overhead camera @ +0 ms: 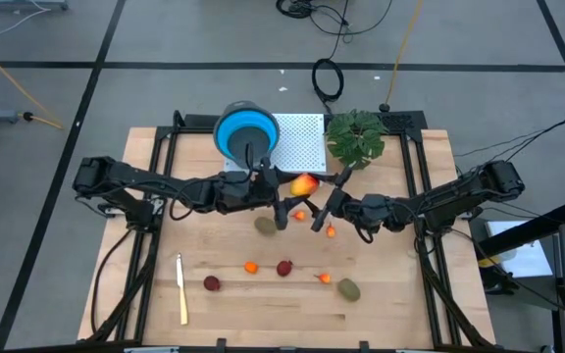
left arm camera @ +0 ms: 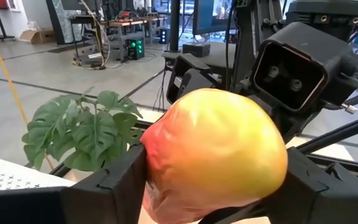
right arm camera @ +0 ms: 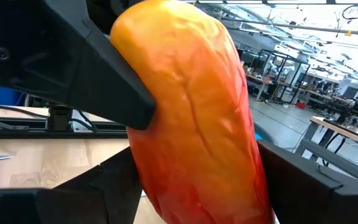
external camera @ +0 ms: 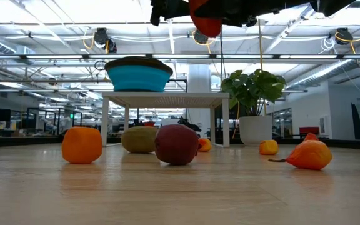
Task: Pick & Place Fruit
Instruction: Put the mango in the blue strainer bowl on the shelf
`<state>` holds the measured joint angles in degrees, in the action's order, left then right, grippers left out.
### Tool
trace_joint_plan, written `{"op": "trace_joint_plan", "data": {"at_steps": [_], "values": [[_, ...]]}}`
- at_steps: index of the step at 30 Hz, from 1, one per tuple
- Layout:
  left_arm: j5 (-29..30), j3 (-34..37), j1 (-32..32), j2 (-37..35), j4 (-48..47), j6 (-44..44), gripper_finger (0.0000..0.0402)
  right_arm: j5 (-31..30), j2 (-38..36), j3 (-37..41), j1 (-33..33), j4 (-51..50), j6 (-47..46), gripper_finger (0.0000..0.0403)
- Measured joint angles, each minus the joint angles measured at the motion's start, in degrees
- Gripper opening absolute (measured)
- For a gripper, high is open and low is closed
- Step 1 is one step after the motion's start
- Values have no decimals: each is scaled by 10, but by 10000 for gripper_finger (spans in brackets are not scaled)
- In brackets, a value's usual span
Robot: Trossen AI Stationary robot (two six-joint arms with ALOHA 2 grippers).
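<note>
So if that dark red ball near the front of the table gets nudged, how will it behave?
The dark red ball looks round and smooth, so it would probably roll freely on the flat wooden table. Nothing touches it, so little would stop it. It seems rigid and likely light.

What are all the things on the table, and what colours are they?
Mango: 1, red-orange-yellow, held up in the air between both pincers.
Olive-brown ovals: 2, one mid-table, one near the front edge.
Dark red balls: 2, front row and.
Small orange fruits: 4, one in the front row, the others scattered.
Knife: 1, cream-yellow, front left.
Bowl: 1, blue, on the white stand at the back.
Plant: 1, green, back right.
Left pincer: shut on the mango.
Right pincer: at the mango's other end, grip unclear.
</note>
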<state>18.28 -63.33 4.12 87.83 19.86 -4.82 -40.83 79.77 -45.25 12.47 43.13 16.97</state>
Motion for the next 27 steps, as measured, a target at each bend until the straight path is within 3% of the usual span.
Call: {"op": "trace_joint_plan", "data": {"at_steps": [5, 27], "values": [[1, 0, 0, 0, 0, -15, 224, -1, 0, 0, 0, -2, -22, 277], [20, 0, -4, -24, 0, 46, 219, 9, 1, 0, 0, -110, -144, 345]]}}
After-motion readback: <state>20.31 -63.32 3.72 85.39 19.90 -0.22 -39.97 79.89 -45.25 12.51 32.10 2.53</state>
